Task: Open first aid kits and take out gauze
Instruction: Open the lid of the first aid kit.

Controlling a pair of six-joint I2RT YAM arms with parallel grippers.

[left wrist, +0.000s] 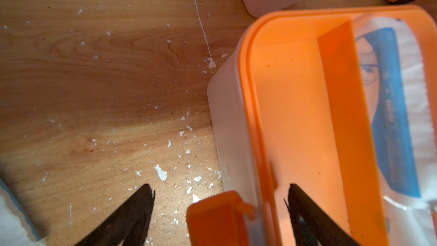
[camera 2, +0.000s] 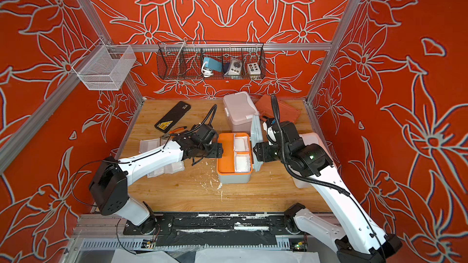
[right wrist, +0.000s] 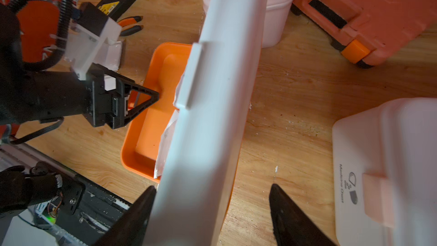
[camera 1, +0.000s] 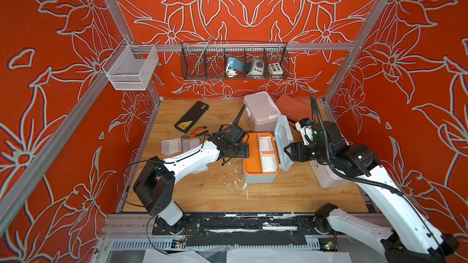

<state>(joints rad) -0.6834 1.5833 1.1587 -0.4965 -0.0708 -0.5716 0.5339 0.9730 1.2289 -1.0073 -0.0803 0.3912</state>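
Top views both show the wooden table (camera 1: 215, 196), the left arm (camera 1: 192, 158) and the right arm (camera 1: 379, 180) meeting at the blue-grey first aid kit (camera 1: 259, 178) in the middle. The pink kit (camera 1: 260, 112) stands shut behind it; the white kit (camera 1: 326, 179) lies shut under the right arm; so one of three is open.

The open kit's lid (camera 1: 283, 135) stands nearly upright on the right arm's side. The orange tray (camera 1: 252, 153) sits in the case mouth, with a long bare compartment towards the left arm and two smaller ones beside the lid. Gauze (camera 1: 265, 144) lies in both of those, as white pads in clear wrappers; other pads (camera 1: 171, 146) lie out on the table beyond the left arm.

The right gripper (right wrist: 212, 186) has its fingers apart with the lid's edge between them; one finger is against the lid and the other is clear of it, so it is a prop, not a clamp. The left gripper (left wrist: 220, 186) also has its fingers apart, astride the tray's outer wall by the orange latch (left wrist: 212, 218); one tip is over the bare compartment and one is over the table.

The step in hand, as I judge it, is swinging the lid fully open; fetching a pad comes next. The left gripper should rise clear of the wall and cross the divider (left wrist: 338, 119); it should then come down over one pad with its fingers wide and pinch the wrapper near an edge, not flat on the middle. The lift should be straight up and slow, since the tray looks loose and may come along. The right gripper should first lower the lid outward until it lies open, lest it drop on the reaching fingers.
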